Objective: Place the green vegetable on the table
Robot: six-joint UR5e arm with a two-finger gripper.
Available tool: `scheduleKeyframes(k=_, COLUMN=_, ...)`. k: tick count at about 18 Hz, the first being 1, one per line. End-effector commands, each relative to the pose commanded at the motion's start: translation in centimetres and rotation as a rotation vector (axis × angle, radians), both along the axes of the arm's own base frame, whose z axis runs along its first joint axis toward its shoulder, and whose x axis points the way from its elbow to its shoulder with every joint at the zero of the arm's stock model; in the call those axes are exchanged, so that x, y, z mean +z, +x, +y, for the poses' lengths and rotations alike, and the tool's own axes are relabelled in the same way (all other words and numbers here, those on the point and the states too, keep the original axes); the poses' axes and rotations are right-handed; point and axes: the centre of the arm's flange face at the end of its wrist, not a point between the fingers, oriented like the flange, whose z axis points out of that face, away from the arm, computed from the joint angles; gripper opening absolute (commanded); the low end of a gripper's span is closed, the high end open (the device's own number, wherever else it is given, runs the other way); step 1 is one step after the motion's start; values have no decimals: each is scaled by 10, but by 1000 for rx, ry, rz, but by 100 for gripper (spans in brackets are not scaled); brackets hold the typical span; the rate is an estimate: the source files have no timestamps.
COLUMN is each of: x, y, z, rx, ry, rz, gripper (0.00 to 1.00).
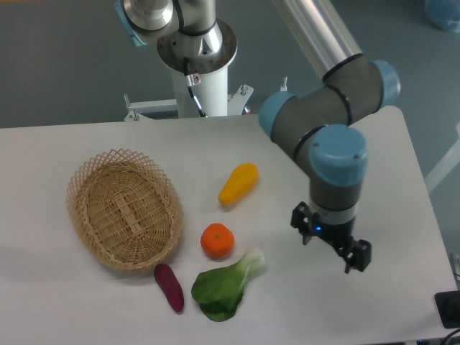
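Observation:
The green vegetable lies flat on the white table near the front edge, with its dark leaves toward the front and its pale stem end pointing back right. My gripper points down over the table to the right of the vegetable, well apart from it. Its black mount under the grey-and-blue wrist shows. The fingers are open below it, and nothing shows in them.
A woven wicker basket stands at the left. An orange sits just behind the vegetable, a yellow elongated fruit farther back, and a small purple eggplant piece to the vegetable's left. The arm's base stands behind the table.

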Motion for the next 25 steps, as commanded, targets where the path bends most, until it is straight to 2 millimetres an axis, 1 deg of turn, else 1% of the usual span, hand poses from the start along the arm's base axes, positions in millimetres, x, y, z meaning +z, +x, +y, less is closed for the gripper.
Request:
scheduleKeyframes(k=1, x=-2, y=-8, z=-5, rx=0, ry=-3, rz=0, gripper=100)
scheduleKeyframes(k=3, x=-3, y=-19, z=-9, rx=1, ry=-4, rz=4, gripper=100)
scheduleKeyframes(k=7, x=-8, y=-41, z=-30, rx=-35, ry=-32, rz=-16, gripper=100)
scheduleKeyframes(k=9, x=-8, y=-50, z=-40, rx=-27, ry=-28, rz=-17, gripper=100)
scheduleKeyframes(k=12, x=-7, y=-52, z=-40, rx=-33, ry=-29, rz=-33, gripper=100)
scheduleKeyframes(k=14, x=-6, y=-56, z=-46, rx=-42, ry=-40, rz=-48, gripper=100)
scheduleKeyframes(k=25, x=-8, y=-55, z=-46, rx=-42, ry=-48, rz=-51, gripper=100)
